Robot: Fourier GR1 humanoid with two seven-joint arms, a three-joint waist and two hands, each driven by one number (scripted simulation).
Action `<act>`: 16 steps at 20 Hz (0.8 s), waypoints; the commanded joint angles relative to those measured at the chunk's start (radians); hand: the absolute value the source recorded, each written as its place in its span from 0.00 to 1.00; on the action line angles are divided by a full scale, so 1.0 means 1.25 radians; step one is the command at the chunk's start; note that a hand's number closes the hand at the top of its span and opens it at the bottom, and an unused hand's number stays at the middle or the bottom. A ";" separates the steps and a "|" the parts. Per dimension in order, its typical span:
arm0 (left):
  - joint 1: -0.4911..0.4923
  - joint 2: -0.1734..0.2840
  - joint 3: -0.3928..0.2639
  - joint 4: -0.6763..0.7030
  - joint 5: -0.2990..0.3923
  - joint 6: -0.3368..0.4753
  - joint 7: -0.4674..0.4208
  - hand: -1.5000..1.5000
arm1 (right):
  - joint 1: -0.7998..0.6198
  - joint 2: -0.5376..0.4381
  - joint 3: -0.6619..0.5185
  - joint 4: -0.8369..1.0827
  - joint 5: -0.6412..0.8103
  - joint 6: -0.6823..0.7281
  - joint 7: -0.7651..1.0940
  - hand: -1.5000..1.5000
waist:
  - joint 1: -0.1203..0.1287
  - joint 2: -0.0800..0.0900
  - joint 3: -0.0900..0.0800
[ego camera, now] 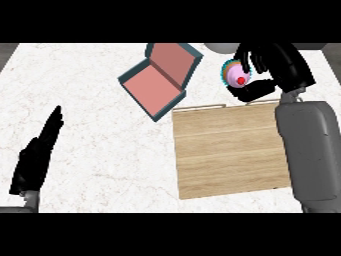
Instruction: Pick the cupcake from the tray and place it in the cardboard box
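Cupcake (237, 76): gripped in curled right hand (272, 67), lifted beyond tray (228, 152), just right of open box (160, 80). Left hand (36, 155): open, resting at left. Done: pickup. Left: placing in box.

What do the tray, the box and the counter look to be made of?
Tray: wood, matte, judging by its pale tan grain bands. Box: probably cardboard, teal outside and flat pink inside, no gloss. Counter: marble-like stone, white with faint veining.
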 commanded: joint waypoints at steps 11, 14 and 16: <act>-0.007 -0.037 -0.009 -0.024 -0.042 -0.006 0.017 0.50 | -0.331 0.074 0.021 0.369 -0.001 -0.141 0.092 1.00 | 0.013 0.005 -0.001; 0.007 -0.033 -0.002 -0.012 -0.038 -0.018 -0.003 0.50 | -0.432 0.063 -0.001 0.483 -0.009 -0.145 0.098 1.00 | 0.020 0.007 -0.001; -0.028 -0.020 0.007 -0.039 -0.024 -0.036 0.039 0.50 | -0.405 0.075 0.049 0.554 -0.032 -0.229 0.092 1.00 | 0.030 0.010 -0.001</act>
